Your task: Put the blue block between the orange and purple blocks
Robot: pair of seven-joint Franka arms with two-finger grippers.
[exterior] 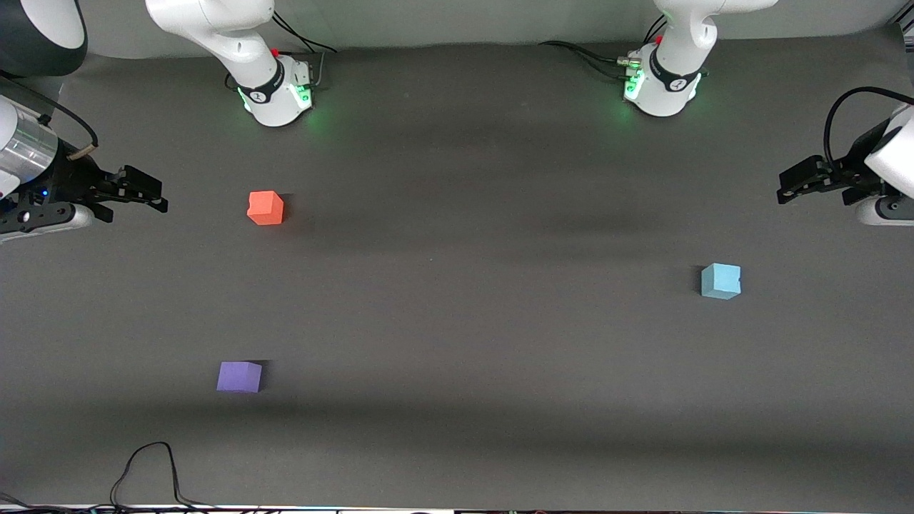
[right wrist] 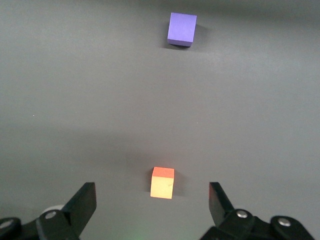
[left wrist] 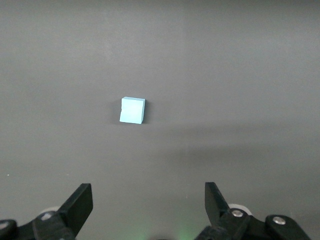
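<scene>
The blue block [exterior: 720, 280] sat alone on the dark worktop [exterior: 471, 314] toward the left arm's end, well apart from the other two cubes. The orange block [exterior: 265, 208] and the purple block [exterior: 239, 376] lay toward the right arm's end, the purple one nearer the front camera, at about six o'clock from the orange one, with open worktop between them. Seen from the blue block, that gap lay at roughly nine o'clock.

The left tool [exterior: 807, 180] hung in the air at the left arm's end of the worktop, its fingers spread wide and holding nothing; in its wrist view the blue block [left wrist: 133, 110] showed ahead of the fingers, untouched. The right tool [exterior: 132, 191] waited at the right arm's end, also spread and empty, with the orange block [right wrist: 162, 182] between its fingertips in its wrist view but far below them, and the purple block [right wrist: 182, 29] farther off.

The job looked unstarted. The cube seemed light and foam-like, so an off-centre closing would likely twist or squeeze it out. The long carry across the worktop left room for it to slip. A careless set-down could nudge the orange or purple cube, or land the block off the line joining them.
</scene>
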